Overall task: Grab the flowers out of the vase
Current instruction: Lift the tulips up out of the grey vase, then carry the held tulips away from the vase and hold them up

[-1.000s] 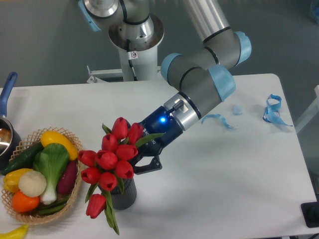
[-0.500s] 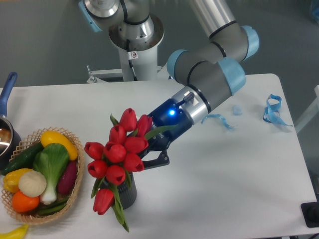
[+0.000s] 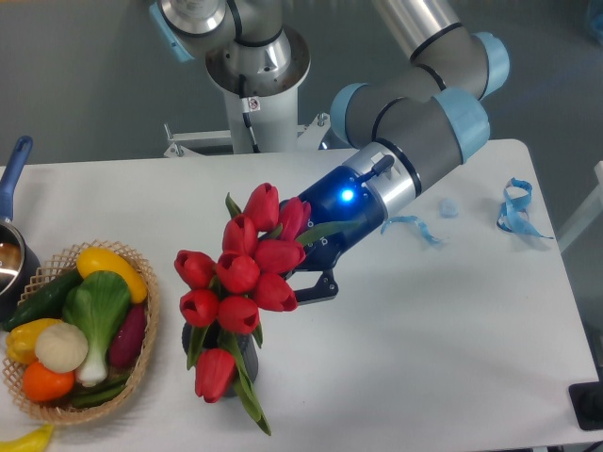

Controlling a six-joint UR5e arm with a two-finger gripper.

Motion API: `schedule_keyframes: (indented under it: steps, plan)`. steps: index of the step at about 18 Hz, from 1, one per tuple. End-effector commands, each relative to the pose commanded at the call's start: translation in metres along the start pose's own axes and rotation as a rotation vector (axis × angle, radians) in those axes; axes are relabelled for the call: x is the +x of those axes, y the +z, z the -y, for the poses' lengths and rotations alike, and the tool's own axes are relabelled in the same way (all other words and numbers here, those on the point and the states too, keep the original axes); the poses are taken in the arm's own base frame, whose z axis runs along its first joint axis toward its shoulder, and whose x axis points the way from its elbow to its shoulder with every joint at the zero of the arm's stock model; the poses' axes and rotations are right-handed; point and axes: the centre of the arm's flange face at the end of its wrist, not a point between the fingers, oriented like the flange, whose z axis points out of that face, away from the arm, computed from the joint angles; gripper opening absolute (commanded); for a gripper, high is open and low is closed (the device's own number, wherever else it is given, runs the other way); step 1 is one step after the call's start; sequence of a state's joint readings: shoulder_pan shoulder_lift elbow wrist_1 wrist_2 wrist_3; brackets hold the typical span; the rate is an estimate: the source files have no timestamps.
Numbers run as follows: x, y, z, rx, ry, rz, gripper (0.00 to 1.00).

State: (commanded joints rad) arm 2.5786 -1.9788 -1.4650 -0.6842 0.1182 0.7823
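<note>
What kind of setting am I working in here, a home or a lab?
Most likely a robotics lab, staged with props: the arm's pedestal stands behind a bare white table, with a wicker basket of toy-like vegetables and blue tape scraps lying about.

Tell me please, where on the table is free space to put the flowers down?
Bare: the wide stretch right of the vase, below the gripper and the blue ribbon scraps; also the back-left strip above the wicker basket. Crowded: the left edge, with basket and pot, and around the flowers.
</note>
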Motion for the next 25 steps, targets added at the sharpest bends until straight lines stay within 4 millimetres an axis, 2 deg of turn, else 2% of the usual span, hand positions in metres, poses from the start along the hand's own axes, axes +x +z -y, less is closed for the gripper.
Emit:
schedule_keyframes:
  steps: [5, 10, 11, 15, 17, 19, 25]
  plan:
    - [-0.003, -0.007, 0.001, 0.004, 0.002, 0.010, 0.31]
    - [-0.021, -0.044, -0.003, 0.002, -0.003, 0.080, 0.31]
    - [-0.024, -0.046, -0.007, -0.001, -0.009, 0.087, 0.32]
    - [-0.046, -0.099, -0.025, -0.047, -0.045, 0.223, 0.32]
    - [-0.052, -0.112, -0.030, -0.072, -0.049, 0.268, 0.32]
    - [-0.059, -0.119, -0.036, -0.115, -0.053, 0.317, 0.32]
    - [-0.072, -0.129, -0.075, -0.371, -0.027, 0.499, 0.32]
